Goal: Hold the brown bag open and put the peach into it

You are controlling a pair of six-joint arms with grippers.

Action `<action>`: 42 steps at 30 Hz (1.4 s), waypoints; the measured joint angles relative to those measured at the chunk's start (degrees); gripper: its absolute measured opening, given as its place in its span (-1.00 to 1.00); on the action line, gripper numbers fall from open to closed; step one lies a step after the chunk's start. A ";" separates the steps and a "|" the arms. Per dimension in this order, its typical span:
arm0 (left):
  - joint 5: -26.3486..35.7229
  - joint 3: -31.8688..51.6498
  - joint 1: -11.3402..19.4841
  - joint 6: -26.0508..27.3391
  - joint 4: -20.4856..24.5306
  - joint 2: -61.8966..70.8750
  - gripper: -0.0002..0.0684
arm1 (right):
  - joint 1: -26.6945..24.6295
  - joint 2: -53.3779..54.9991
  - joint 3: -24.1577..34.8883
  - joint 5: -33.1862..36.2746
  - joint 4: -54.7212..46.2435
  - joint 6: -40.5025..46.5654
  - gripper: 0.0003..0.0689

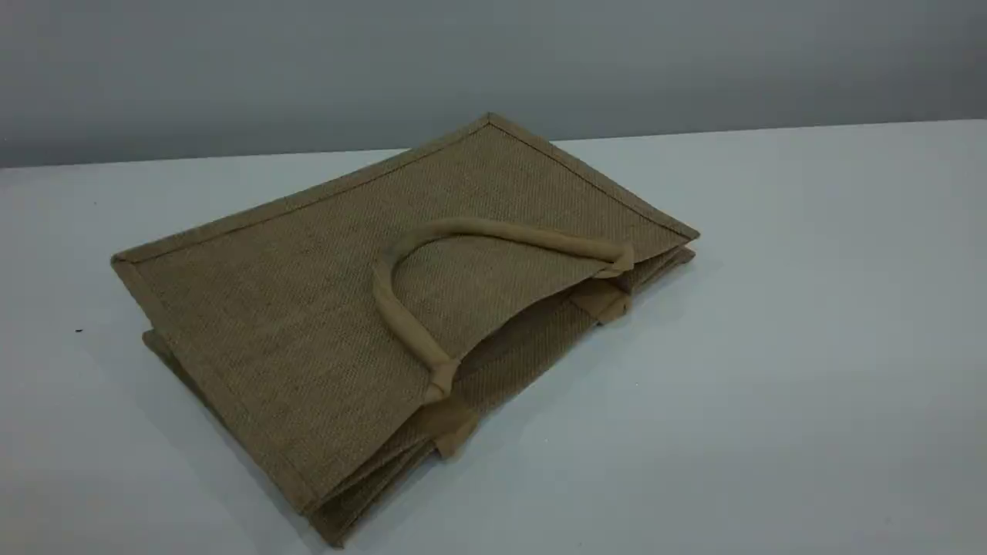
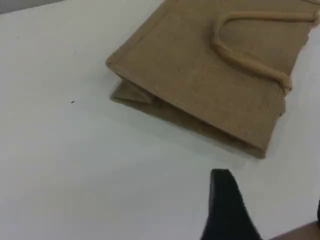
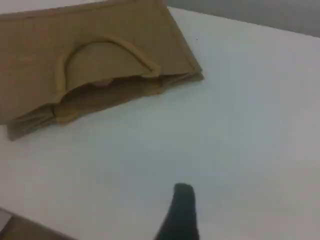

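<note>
The white table [image 1: 810, 347] fills most of every view, with a grey wall [image 1: 231, 69] behind its far edge.

The brown bag [image 1: 308, 308] lies flat on its side near the table's middle, turned at a slant, its mouth facing the near right of the scene view. The top panel lifts a little off the lower one at the mouth, leaving a dark, narrow gap. 1 padded loop handle [image 1: 401, 316] lies folded back over the top panel. Of the second handle only tabs show, at the mouth's edge. At the bag's left end the side gusset is folded inward.

The left gripper [image 2: 260, 210] shows in the left wrist view as 1 dark fingertip [image 2: 227, 210] over bare table, just short of the bag's near corner, touching nothing; a sliver of its other finger sits at the right edge, so the jaws stand apart and hold nothing.

The right gripper's single dark fingertip [image 3: 181, 215] hangs over bare table, well apart from the bag's mouth, released and empty.

The peach shows inside the bag's mouth in the right wrist view.
</note>
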 joint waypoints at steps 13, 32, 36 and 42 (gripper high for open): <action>-0.04 0.00 2.87 0.05 -0.16 -0.13 0.13 | 0.06 0.00 0.00 0.00 0.08 0.00 0.69; 0.02 0.00 16.25 0.31 -0.11 -3.78 0.13 | -14.24 -3.52 -0.05 0.03 0.28 -0.16 0.69; 0.02 0.00 16.02 0.31 -0.05 -3.78 0.13 | -14.39 -3.47 -0.05 0.03 0.28 -0.16 0.69; 0.02 0.00 15.29 0.31 -0.05 -3.78 0.13 | -16.00 -3.47 -0.05 0.03 0.22 -0.22 0.69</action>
